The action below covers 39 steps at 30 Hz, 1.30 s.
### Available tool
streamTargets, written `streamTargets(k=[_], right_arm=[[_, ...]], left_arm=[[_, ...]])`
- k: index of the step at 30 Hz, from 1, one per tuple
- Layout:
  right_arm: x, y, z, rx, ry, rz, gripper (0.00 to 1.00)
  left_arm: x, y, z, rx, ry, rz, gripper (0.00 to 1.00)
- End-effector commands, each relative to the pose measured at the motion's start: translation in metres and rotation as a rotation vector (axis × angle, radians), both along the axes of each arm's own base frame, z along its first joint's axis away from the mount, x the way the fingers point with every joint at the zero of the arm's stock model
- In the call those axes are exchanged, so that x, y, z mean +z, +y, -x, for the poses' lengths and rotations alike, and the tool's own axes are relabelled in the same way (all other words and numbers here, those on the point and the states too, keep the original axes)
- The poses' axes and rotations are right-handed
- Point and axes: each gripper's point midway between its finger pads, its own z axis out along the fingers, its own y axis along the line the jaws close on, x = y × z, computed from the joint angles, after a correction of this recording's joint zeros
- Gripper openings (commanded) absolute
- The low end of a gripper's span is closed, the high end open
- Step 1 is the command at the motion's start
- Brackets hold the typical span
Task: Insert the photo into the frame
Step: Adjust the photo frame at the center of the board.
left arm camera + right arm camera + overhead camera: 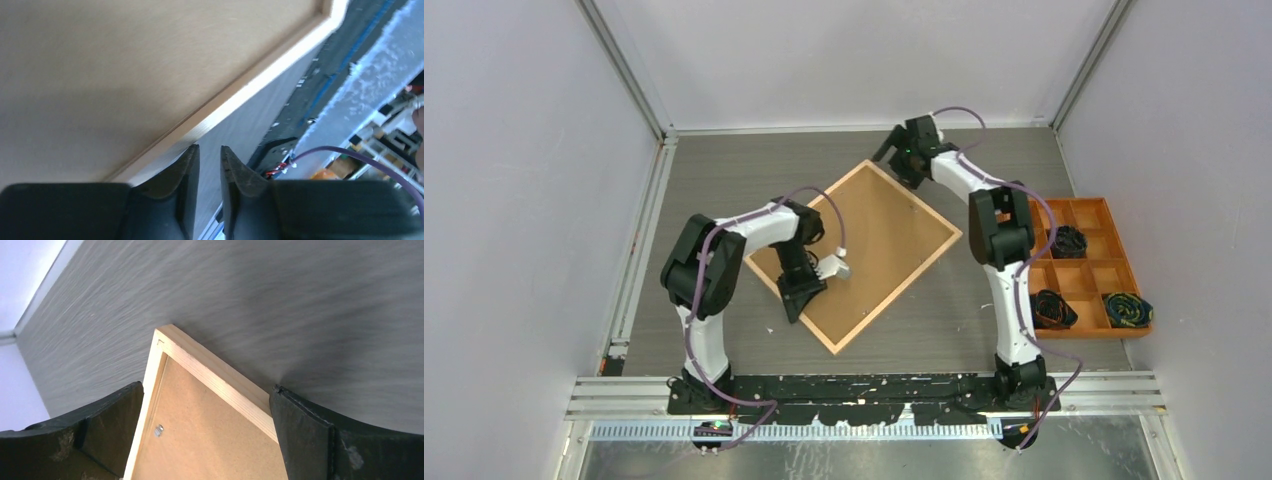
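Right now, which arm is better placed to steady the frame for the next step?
Probably the right. The right gripper is open, straddling the far corner of the frame. The left gripper has its fingers nearly together beside the near edge, holding nothing, over the brown board.

Left claw at the frame's edge

Your left claw point(209, 165) sits at the bottom of this view, its two dark fingers point(175, 175) nearly together with only a narrow slit between them and nothing visibly in it. Their tips reach the pale wooden rail of the frame point(225, 107), which runs diagonally from lower left up to a corner at upper right. You see plain brown board point(125, 65) filling the frame's inner side. Beyond the rail lies the grey worktop point(260, 120), and a purple cable point(350, 152) curves across at right.
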Motion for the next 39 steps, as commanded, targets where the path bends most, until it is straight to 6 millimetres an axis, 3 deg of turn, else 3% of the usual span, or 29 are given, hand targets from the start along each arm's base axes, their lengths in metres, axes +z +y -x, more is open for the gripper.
streamTargets(k=[1, 3, 5, 8, 11, 13, 17, 19, 23, 27, 30, 35, 39], right_arm=[[0.006, 0.111, 0.046, 0.305, 0.117, -0.092, 1.00], [0.008, 0.118, 0.042, 0.338, 0.116, -0.072, 1.00], [0.018, 0.108, 0.033, 0.317, 0.096, -0.024, 1.00], [0.045, 0.076, 0.018, 0.240, 0.013, 0.038, 1.00], [0.077, 0.036, 0.011, 0.146, -0.066, 0.055, 1.00], [0.093, 0.013, 0.014, 0.116, -0.079, 0.094, 1.00], [0.115, -0.030, 0.037, 0.034, -0.094, 0.224, 1.00], [0.118, -0.044, 0.057, 0.007, -0.080, 0.246, 1.00], [0.111, -0.060, 0.109, -0.033, -0.032, 0.207, 1.00], [0.089, -0.065, 0.171, -0.029, 0.046, 0.134, 1.00], [0.075, -0.058, 0.208, -0.005, 0.085, 0.034, 1.00], [0.042, -0.034, 0.250, 0.036, 0.190, -0.097, 1.00], [0.022, -0.007, 0.259, 0.056, 0.239, -0.231, 1.00]], left_arm=[[0.001, -0.071, -0.005, -0.100, -0.049, 0.216, 0.32], [0.009, -0.079, 0.003, -0.118, -0.008, 0.250, 0.45], [0.015, -0.078, 0.003, -0.127, -0.001, 0.253, 0.51], [0.027, -0.069, 0.003, -0.125, -0.014, 0.265, 0.54], [0.048, -0.057, 0.004, -0.093, -0.006, 0.311, 0.73], [0.064, -0.049, 0.008, -0.077, 0.020, 0.344, 0.76], [0.080, -0.024, 0.000, -0.042, 0.006, 0.337, 0.74], [0.090, -0.007, -0.018, 0.009, -0.046, 0.345, 0.73], [0.107, 0.052, -0.079, 0.224, -0.182, 0.342, 0.66], [0.089, 0.131, -0.128, 0.451, -0.272, 0.248, 0.51], [0.056, 0.179, -0.139, 0.574, -0.264, 0.125, 0.38], [0.017, 0.183, -0.120, 0.584, -0.212, 0.093, 0.27], [-0.002, 0.172, -0.121, 0.598, -0.202, 0.085, 0.23]])
